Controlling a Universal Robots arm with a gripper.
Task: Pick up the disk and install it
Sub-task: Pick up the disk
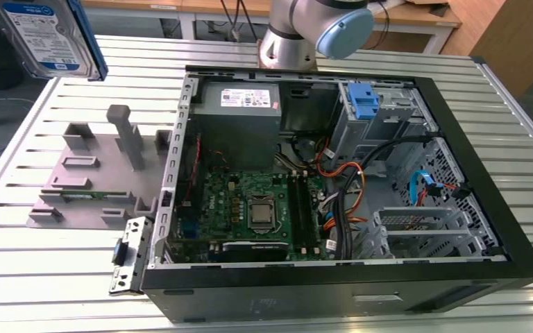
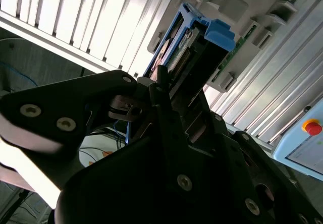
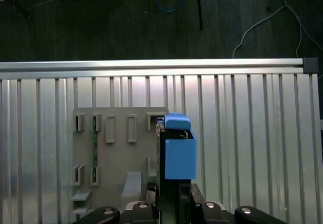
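We count one disk (image 1: 46, 35), one open case (image 1: 341, 290), one grey rack (image 1: 91, 182), one power supply (image 1: 241, 114) — and one bare blue bracket (image 1: 364, 103).

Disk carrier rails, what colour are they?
Blue; the disk shows it best in the first wrist view.

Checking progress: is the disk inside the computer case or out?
Out. The silver hard drive in blue rails sits gripped in the black tool, above the table, outside the open black case.

Metal disk (image 1: 49, 35) framed in smooth blue plastic, ribbed bare-metal table (image 1: 26, 263), matt grey plastic holder (image 1: 81, 182).
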